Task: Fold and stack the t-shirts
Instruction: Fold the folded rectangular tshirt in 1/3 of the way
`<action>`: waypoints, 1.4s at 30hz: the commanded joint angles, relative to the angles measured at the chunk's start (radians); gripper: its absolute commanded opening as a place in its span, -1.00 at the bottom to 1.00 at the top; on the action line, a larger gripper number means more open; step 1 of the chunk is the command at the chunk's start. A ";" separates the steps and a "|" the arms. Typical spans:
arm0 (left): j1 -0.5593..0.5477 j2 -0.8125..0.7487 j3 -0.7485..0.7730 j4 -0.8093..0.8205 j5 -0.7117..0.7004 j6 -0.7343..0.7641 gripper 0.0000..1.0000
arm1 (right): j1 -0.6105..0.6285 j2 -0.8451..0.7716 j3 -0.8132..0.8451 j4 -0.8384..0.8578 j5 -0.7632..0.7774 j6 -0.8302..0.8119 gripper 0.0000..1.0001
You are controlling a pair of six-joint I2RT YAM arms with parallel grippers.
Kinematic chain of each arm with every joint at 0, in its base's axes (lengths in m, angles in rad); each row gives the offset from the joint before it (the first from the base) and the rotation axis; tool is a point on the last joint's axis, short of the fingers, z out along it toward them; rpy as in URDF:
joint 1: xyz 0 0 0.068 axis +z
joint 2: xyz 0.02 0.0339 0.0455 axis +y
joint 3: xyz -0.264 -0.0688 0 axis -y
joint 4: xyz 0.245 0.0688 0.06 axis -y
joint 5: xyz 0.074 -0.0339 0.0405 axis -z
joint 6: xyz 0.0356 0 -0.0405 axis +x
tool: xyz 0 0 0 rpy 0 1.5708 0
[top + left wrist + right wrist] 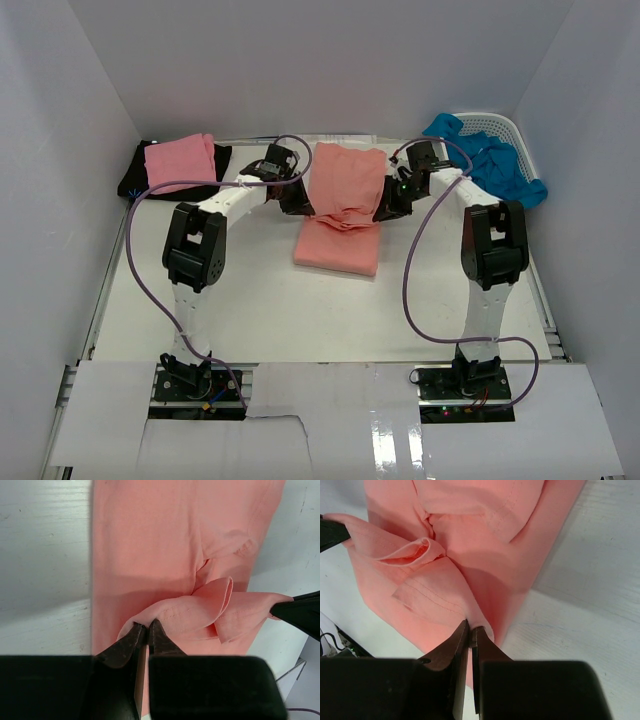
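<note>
Cloth filled both wrist views: the salmon-coral t-shirt (340,215) lay near the middle of the white table (250,300), a long strip running from 12 o'clock to 6 o'clock. Its middle was bunched and raised a little, and its near end lay flat.

The left gripper (297,200) sat at the shirt's 9 o'clock edge. Its dark fingers were drawn almost together, with only a thin slit between them, and nipped a stitched hem of the salmon cloth. The right gripper (388,208) sat opposite at the 3 o'clock edge. Its fingers were pressed together on another fold of the same shirt. In each wrist view the cloth was drawn out to a point at the other arm's black fingertip, and a loose curl of fabric stood between the two grips.

At 10 o'clock on the table, by the back wall, a folded pink t-shirt (180,160) rested on top of a black t-shirt (135,180), whose edges showed on both sides of it. At 2 o'clock stood a white lattice basket (495,125). The blue t-shirts (500,170) were heaped in it and spilled over its near rim toward 4 o'clock. Both piles lay well apart from the salmon shirt.
</note>
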 commanded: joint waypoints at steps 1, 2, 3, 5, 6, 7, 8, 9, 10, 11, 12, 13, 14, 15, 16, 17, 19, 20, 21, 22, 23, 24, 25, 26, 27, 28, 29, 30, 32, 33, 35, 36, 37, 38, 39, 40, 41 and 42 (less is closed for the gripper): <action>0.011 -0.001 0.041 0.015 0.006 -0.003 -0.68 | -0.011 0.022 0.053 0.028 -0.002 0.010 -0.85; 0.011 0.000 0.041 0.015 0.007 -0.003 -0.68 | -0.011 0.024 0.054 0.028 -0.002 0.011 -0.84; 0.012 0.002 0.041 0.015 0.006 -0.003 -0.68 | -0.012 0.027 0.059 0.028 -0.004 0.011 -0.85; 0.014 0.005 0.043 0.014 0.004 -0.003 -0.68 | -0.012 0.030 0.065 0.030 -0.002 0.013 -0.79; 0.014 0.008 0.044 0.015 0.004 -0.003 -0.64 | -0.014 0.039 0.076 0.030 -0.002 0.013 -0.69; 0.014 0.011 0.044 0.015 0.006 -0.003 -0.57 | -0.014 0.042 0.077 0.030 -0.001 0.014 -0.54; 0.015 0.016 0.047 0.015 0.007 -0.003 -0.50 | -0.017 0.044 0.081 0.030 0.002 0.016 -0.34; 0.017 0.017 0.049 0.015 0.009 -0.003 -0.40 | -0.017 0.047 0.085 0.032 0.008 0.022 -0.28; 0.018 0.020 0.052 0.011 0.006 -0.005 -0.19 | -0.019 0.051 0.090 0.038 0.010 0.026 -0.21; 0.018 0.023 0.053 0.011 0.001 -0.008 -0.05 | -0.020 0.053 0.088 0.038 0.012 0.031 -0.21; 0.023 0.028 0.056 0.006 0.001 -0.014 0.05 | -0.022 0.051 0.085 0.059 0.013 0.051 -0.21; 0.026 0.031 0.058 0.006 0.003 -0.020 0.13 | -0.022 0.048 0.065 0.074 0.012 0.063 -0.21; 0.029 0.032 0.064 0.006 0.006 -0.025 0.13 | -0.022 0.047 0.055 0.090 0.008 0.075 -0.21; 0.029 0.036 0.069 0.007 0.004 -0.028 0.14 | -0.022 0.037 0.042 0.128 0.007 0.089 -0.21; 0.029 0.037 0.073 0.007 0.001 -0.031 0.15 | -0.022 0.031 0.027 0.148 0.008 0.114 -0.20; 0.031 0.037 0.083 0.007 -0.001 -0.037 0.16 | -0.022 0.024 -0.007 0.166 0.013 0.126 -0.17; 0.031 0.036 0.092 0.007 -0.010 -0.042 0.16 | -0.022 -0.012 -0.042 0.223 0.054 0.163 -0.15; 0.034 0.034 0.101 0.009 -0.014 -0.046 0.16 | -0.023 -0.028 -0.085 0.246 0.073 0.175 -0.14; 0.034 0.031 0.104 0.010 -0.022 -0.049 0.17 | -0.023 -0.074 -0.111 0.296 0.117 0.187 -0.12; 0.035 0.022 0.107 0.011 -0.027 -0.051 0.17 | -0.023 -0.100 -0.140 0.326 0.136 0.209 -0.11; 0.038 0.016 0.110 0.012 -0.036 -0.052 0.17 | -0.023 -0.126 -0.166 0.352 0.154 0.215 -0.08; 0.040 -0.004 0.113 0.014 -0.053 -0.054 0.18 | -0.023 -0.177 -0.212 0.395 0.189 0.220 -0.08; 0.041 -0.016 0.115 0.017 -0.062 -0.052 0.18 | -0.023 -0.199 -0.231 0.412 0.203 0.221 -0.07; 0.041 -0.030 0.113 0.023 -0.073 -0.045 0.20 | -0.023 -0.240 -0.263 0.430 0.211 0.217 -0.07; 0.041 -0.046 0.115 0.029 -0.080 -0.037 0.22 | -0.022 -0.255 -0.277 0.446 0.214 0.215 -0.07; 0.037 -0.076 0.116 0.033 -0.088 -0.033 0.23 | -0.023 -0.268 -0.284 0.455 0.216 0.212 -0.06; 0.035 -0.092 0.116 0.034 -0.099 -0.026 0.24 | -0.023 -0.285 -0.291 0.456 0.211 0.205 -0.06; 0.032 -0.108 0.115 0.035 -0.109 -0.013 0.24 | -0.023 -0.289 -0.300 0.456 0.206 0.201 -0.06; 0.031 -0.162 0.098 0.043 -0.126 0.000 0.24 | -0.022 -0.308 -0.315 0.464 0.194 0.200 -0.05; 0.031 -0.179 0.087 0.047 -0.126 0.009 0.24 | -0.022 -0.314 -0.333 0.469 0.185 0.200 -0.05; 0.031 -0.231 0.043 0.056 -0.114 0.017 0.24 | -0.019 -0.325 -0.353 0.484 0.154 0.203 -0.05; 0.031 -0.248 0.020 0.066 -0.102 0.018 0.24 | -0.015 -0.325 -0.369 0.486 0.139 0.207 -0.05; 0.031 -0.268 -0.040 0.092 -0.084 0.018 0.23 | -0.011 -0.322 -0.375 0.490 0.115 0.214 -0.06; 0.029 -0.285 -0.074 0.109 -0.041 0.020 0.22 | -0.008 -0.305 -0.383 0.510 0.061 0.221 -0.07; 0.029 -0.317 -0.107 0.127 -0.018 0.020 0.20 | -0.005 -0.294 -0.389 0.524 0.029 0.238 -0.08; 0.026 -0.328 -0.141 0.162 0.008 0.014 0.18 | 0.001 -0.280 -0.396 0.542 -0.007 0.247 -0.10; 0.025 -0.339 -0.210 0.185 0.072 0.014 0.16 | 0.007 -0.253 -0.398 0.580 -0.065 0.255 -0.11; 0.025 -0.354 -0.242 0.211 0.106 0.010 0.15 | 0.011 -0.237 -0.395 0.604 -0.086 0.269 -0.13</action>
